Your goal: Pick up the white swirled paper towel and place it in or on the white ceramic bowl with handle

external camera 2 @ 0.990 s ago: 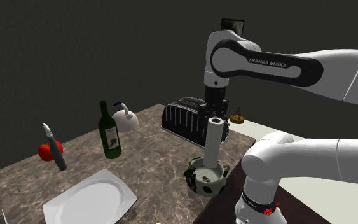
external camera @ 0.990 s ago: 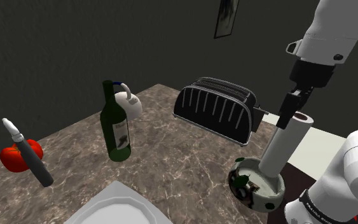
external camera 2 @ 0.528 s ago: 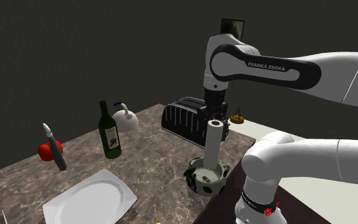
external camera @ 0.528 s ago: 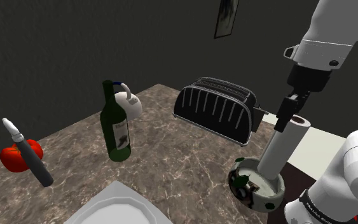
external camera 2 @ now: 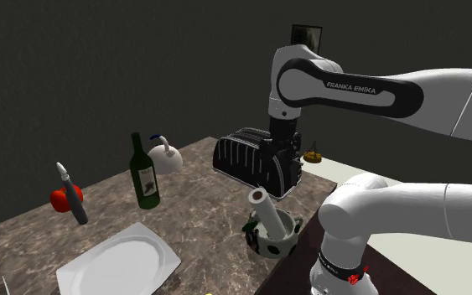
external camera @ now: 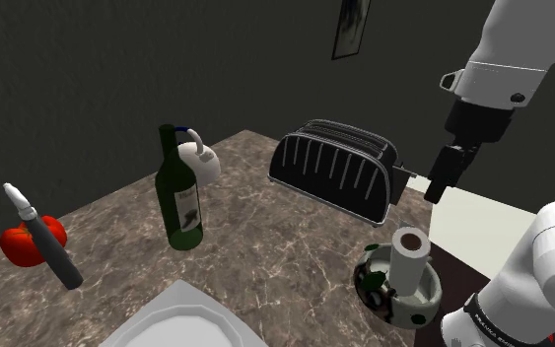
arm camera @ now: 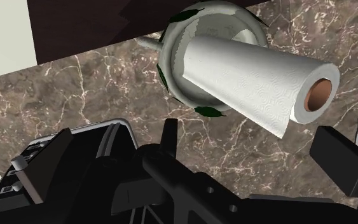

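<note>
The white swirled paper towel roll (external camera: 406, 258) leans tilted inside the white bowl with dark green patches (external camera: 418, 308) at the marble counter's near edge, beside the stand. In the second exterior view the roll (external camera 2: 265, 211) slants up out of the bowl (external camera 2: 281, 244) toward that view's left. My black gripper (external camera: 440, 181) hangs open well above the roll, touching nothing. In the wrist view the roll (arm camera: 250, 79) lies across the bowl's rim (arm camera: 168, 60), its cardboard core showing, far beyond my gripper (arm camera: 247, 137).
A black toaster (external camera: 339, 170) stands just behind the bowl, under my hand. Farther along the counter are a green wine bottle (external camera: 179, 192), a white kettle (external camera: 202, 158), a tomato (external camera: 24, 242) with a grey knife (external camera: 46, 246), and a white plate (external camera: 181, 323).
The fingers have let go of the roll. It stood upright in the bowl in my grip; now it has tipped over and leans in the bowl. The hand has stayed at about the same height.
</note>
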